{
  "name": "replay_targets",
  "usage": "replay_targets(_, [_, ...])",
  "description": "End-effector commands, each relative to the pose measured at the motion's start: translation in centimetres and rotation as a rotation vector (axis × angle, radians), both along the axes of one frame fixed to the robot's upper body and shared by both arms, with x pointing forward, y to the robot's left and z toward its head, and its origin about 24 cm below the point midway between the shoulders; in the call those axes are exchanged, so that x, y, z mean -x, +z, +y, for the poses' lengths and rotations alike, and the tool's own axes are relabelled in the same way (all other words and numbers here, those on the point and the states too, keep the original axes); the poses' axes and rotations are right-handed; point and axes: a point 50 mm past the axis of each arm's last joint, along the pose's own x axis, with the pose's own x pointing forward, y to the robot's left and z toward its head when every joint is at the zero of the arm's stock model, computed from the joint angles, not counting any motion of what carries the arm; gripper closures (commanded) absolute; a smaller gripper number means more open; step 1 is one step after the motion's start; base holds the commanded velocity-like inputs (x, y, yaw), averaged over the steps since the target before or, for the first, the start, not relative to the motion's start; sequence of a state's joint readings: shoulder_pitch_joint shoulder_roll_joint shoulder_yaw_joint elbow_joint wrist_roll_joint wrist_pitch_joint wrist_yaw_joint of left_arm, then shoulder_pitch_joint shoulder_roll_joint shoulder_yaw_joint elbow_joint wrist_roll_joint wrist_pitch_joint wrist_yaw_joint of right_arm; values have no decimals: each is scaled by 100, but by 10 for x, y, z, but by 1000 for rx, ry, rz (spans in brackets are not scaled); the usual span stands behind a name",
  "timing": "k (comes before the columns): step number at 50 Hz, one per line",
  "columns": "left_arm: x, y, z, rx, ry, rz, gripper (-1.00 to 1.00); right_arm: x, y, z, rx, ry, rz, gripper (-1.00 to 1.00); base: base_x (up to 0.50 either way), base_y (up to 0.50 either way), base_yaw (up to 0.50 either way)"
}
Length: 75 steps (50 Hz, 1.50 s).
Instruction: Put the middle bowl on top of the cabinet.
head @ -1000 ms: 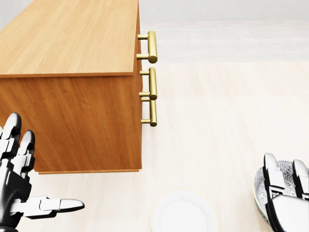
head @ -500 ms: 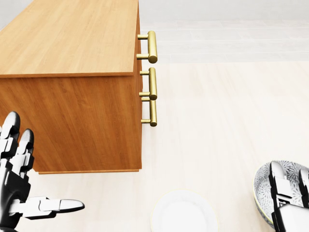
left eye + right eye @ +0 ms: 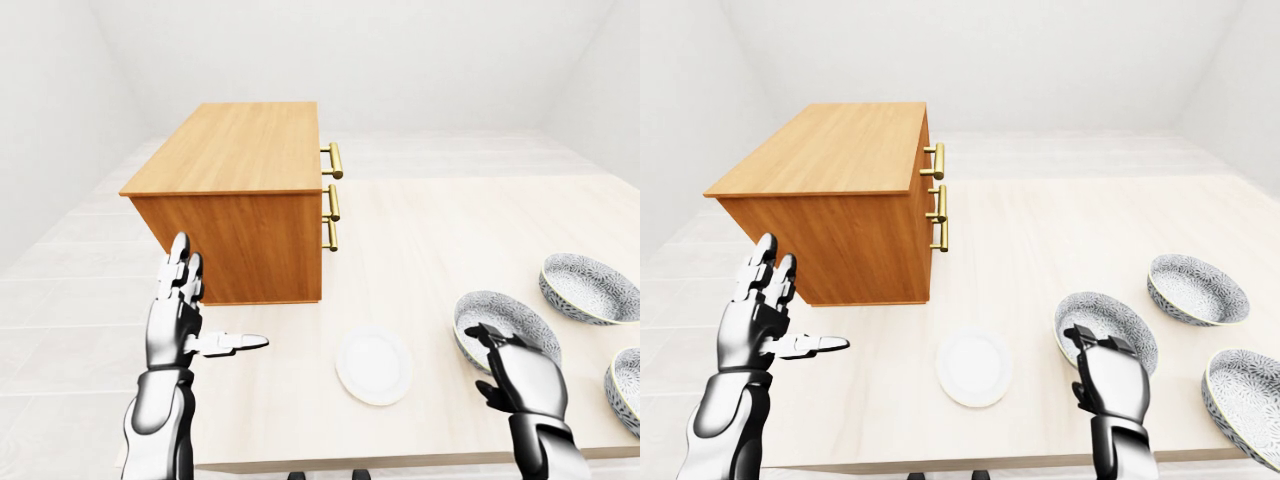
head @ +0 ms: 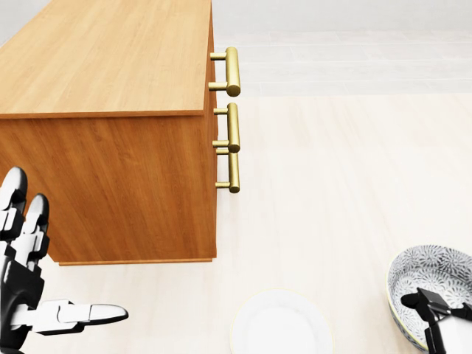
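Observation:
Three patterned grey bowls sit at the right of the table in the right-eye view: one nearest the middle, one further right and higher, one at the bottom right. My right hand hangs over the near rim of the first bowl, its fingers curled down toward the rim. Whether they grip it does not show. My left hand is raised at the lower left, fingers spread and holding nothing, just before the wooden cabinet, whose flat top is bare.
Three brass handles stick out of the cabinet's right face. A white plate lies on the pale table between my hands. The table's near edge runs along the bottom of the eye views.
My right hand has sunk toward the bottom of the head view and its fingers have bent down over the bowl's near rim. The left hand's fingers have risen very slightly. The bowl has not moved.

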<state>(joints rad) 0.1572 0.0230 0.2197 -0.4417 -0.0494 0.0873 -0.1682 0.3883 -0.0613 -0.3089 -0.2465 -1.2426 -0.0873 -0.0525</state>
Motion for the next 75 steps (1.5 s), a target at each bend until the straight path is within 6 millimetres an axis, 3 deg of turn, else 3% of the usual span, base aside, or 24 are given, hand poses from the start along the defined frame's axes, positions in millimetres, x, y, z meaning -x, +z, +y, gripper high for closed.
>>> replay_targets(1, [1, 0, 1, 8, 3, -2, -100, 2, 4, -2, -9, -16, -3, -5, 0, 0, 0])
replay_targets(3, [0, -1, 1, 10, 2, 4, -100, 3, 4, -2, -10, -18, -1, 4, 0, 0, 0])
replay_targets(5, [0, -3, 0, 10, 1, 11, -100, 3, 5, -2, -8, -20, -2, 25, 0, 0, 0])
replay_targets(6, [0, -4, 0, 10, 0, 13, -100, 3, 6, -2, -9, -21, -3, 50, 0, 0, 0])
replay_targets(12, [0, -4, 2, 16, 2, 14, -100, 4, 7, -2, -14, -25, -2, 100, 0, 0, 0])
replay_targets(30, [1, -4, 3, 19, 5, 15, -100, 5, 16, -1, -34, -30, -15, 100, 0, 0, 0])
replay_targets(49, [2, -3, 3, 17, 5, 8, -100, -6, 52, 2, -85, 0, -138, 100, 0, 0, 0])
replay_targets(65, [2, -1, 5, 11, 5, 4, -100, -41, 84, 16, -118, 103, -226, 100, 0, 0, 0])
replay_targets(75, [1, -3, 7, 8, 9, 14, -100, -65, 123, 34, -113, 184, -282, 100, 0, 0, 0])
